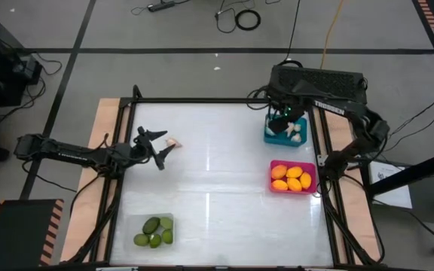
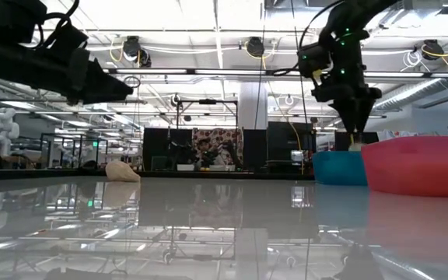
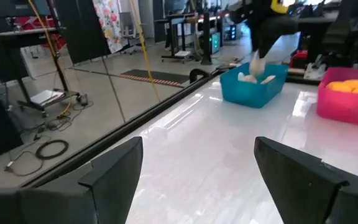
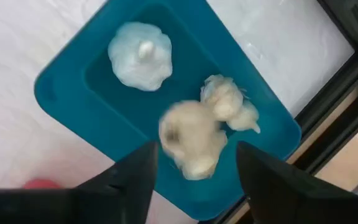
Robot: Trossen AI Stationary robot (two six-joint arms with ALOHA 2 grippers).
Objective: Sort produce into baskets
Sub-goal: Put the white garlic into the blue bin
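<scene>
My right gripper (image 1: 285,119) hangs open over the teal basket (image 4: 61,93) at the table's far right. A blurred garlic bulb (image 4: 191,142) shows just below its fingers, over the basket, which holds two more garlic bulbs (image 4: 140,55). I see no finger on the blurred bulb. My left gripper (image 1: 159,147) is open and empty at the table's left, next to one garlic bulb (image 1: 172,142) that lies on the table. The magenta basket (image 1: 273,175) holds several orange fruits (image 1: 293,178). The clear basket (image 1: 132,223) holds several limes (image 1: 154,230).
The teal basket (image 1: 268,137) and magenta basket stand close together along the right edge. The clear basket stands at the near left. A black frame rail (image 1: 202,101) runs around the white tabletop. The middle of the table is bare.
</scene>
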